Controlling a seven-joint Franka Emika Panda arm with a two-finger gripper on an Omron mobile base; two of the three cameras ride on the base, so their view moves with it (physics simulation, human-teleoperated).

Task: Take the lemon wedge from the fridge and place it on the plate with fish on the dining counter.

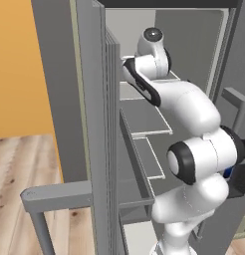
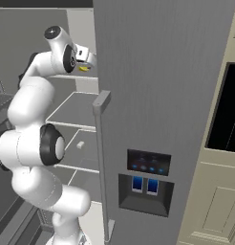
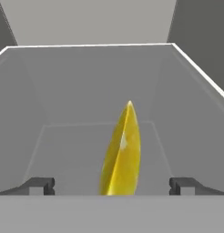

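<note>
The lemon wedge [image 3: 123, 150], bright yellow, stands on its edge on a grey, white-rimmed upper shelf of the fridge [image 2: 162, 72]. My gripper [image 3: 113, 185] is open and reaches onto that shelf, with one dark fingertip on each side of the wedge and clear of it. In the right base view the hand [image 2: 87, 56] is deep in the fridge's top shelf, with the lemon wedge [image 2: 83, 68] just under it. The plate, the fish and the dining counter are out of view.
The left fridge door [image 1: 89, 99] is swung open beside the arm, its bar handle [image 1: 55, 195] low at the left. The right door stays closed, with its handle [image 2: 101, 143] and dispenser panel [image 2: 147, 182]. A small white item [image 2: 80, 144] lies on a lower shelf.
</note>
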